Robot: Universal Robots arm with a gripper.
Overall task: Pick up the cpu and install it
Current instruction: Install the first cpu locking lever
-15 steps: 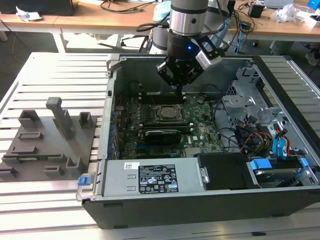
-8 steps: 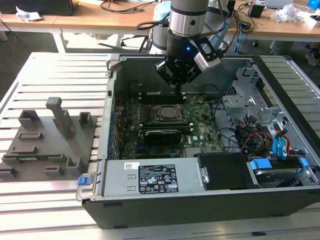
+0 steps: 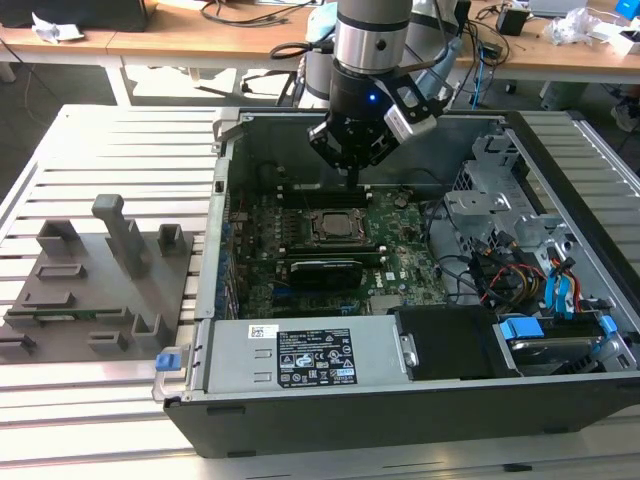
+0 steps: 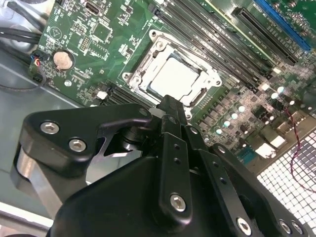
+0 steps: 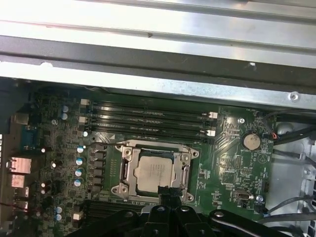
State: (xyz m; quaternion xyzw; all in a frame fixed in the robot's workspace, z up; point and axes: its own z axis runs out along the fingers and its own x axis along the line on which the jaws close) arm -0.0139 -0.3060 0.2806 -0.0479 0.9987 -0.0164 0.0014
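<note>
Exterior view: slatted metal worktop (image 3: 120, 140) carries an open computer case (image 3: 400, 420) lying on its side, with a grey fixture tray (image 3: 90, 290) with upright pegs beside it on the exterior view's left. The two are close but apart.

Inside the case the green motherboard (image 3: 405, 250) lies flat on the bottom. The power supply (image 3: 310, 355) runs along the near wall, and the drive cage with loose cables (image 3: 520, 280) is on the exterior view's right.

The arm (image 3: 372, 50) comes down from above into the case. The pincer (image 3: 353, 178) hangs over the board near the far wall, just beyond the socket.

In the second wrist view the two outer links converge and the fingers (image 4: 170, 106) meet at the tip: pincer closed, nothing gripped.

First wrist view: four memory slots (image 5: 148, 118) sit beside the metal socket frame (image 5: 123, 165).

The cpu (image 5: 154, 174) sits flat inside that frame, shiny top up and bracket edges around it. The pincer tip is well above the frame, clear of the chip top. It doesn't touch the frame.

A coin cell (image 5: 250, 140) sits on the board off to one side of the socket.
</note>
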